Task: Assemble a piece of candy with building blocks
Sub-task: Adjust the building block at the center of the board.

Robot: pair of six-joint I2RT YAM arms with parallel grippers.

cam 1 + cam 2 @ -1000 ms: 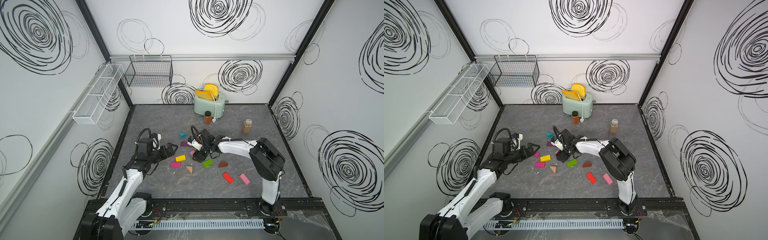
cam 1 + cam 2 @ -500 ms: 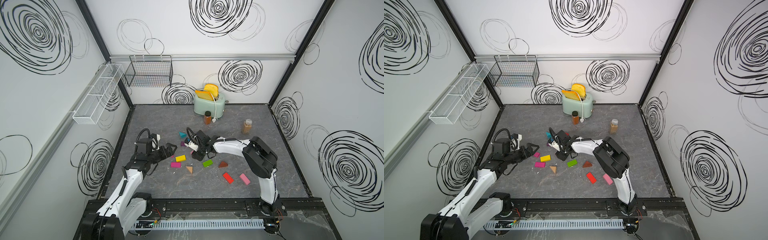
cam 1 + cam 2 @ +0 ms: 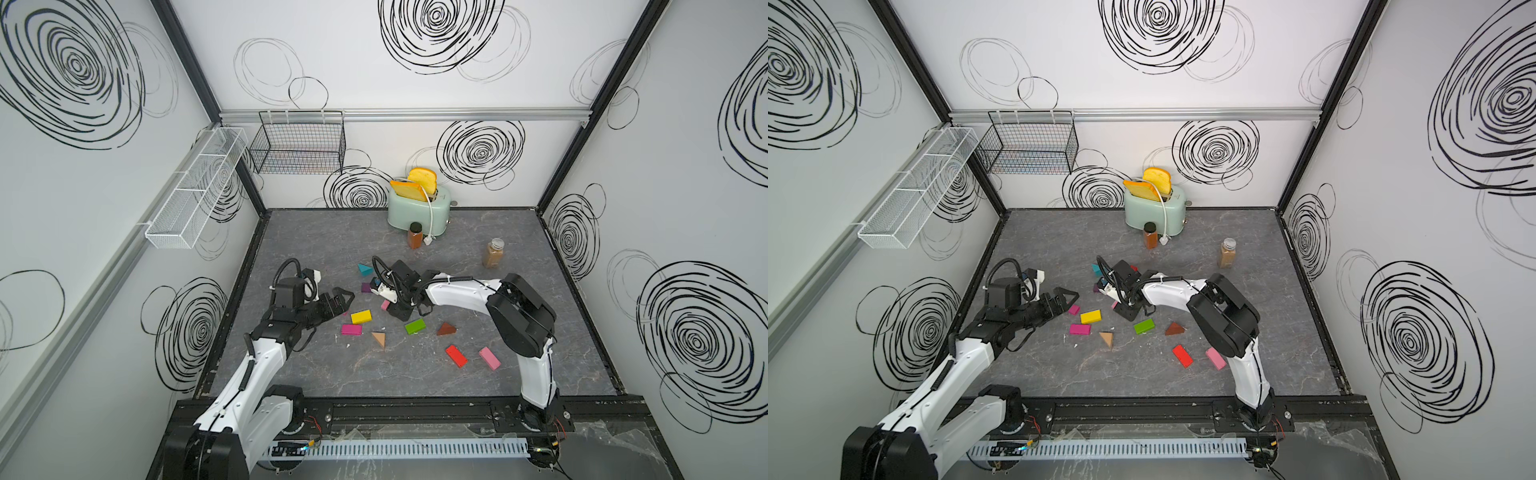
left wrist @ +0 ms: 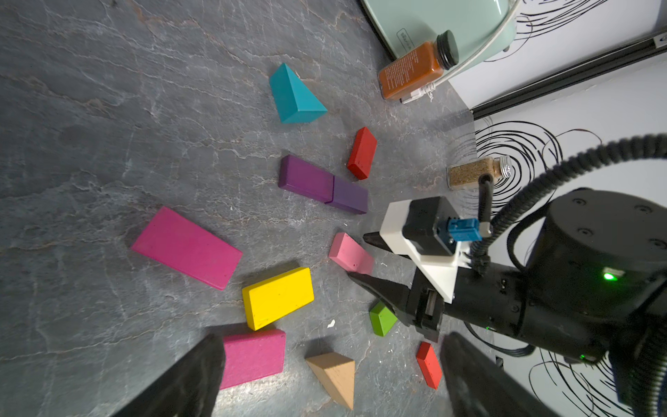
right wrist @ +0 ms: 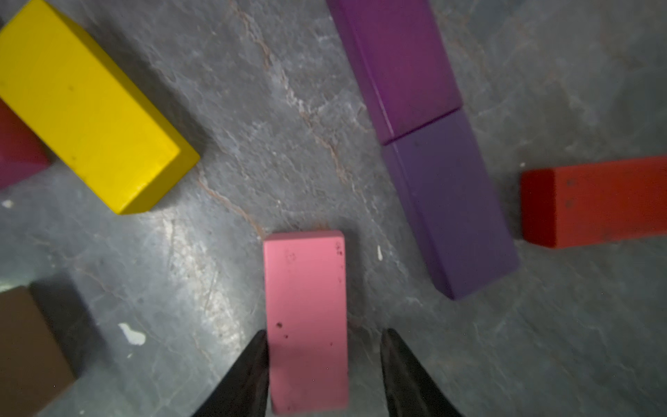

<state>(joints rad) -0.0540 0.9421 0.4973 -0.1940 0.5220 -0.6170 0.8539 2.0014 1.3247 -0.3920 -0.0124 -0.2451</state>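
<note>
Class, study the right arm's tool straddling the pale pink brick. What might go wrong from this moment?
1. The right tool sits off-centre: one finger touches the pale pink brick, the other stands apart, so closing may shove or twist it.
2. It straddles only one end of the brick, so a lift might let it pivot.

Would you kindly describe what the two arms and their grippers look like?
The left arm and right arm have white shells with black joint housings. The left gripper and right gripper end in black, pointed fingers. On the right wrist, a black corrugated cable runs to a white bracket holding a blue plug; a green light glows nearby.
</note>
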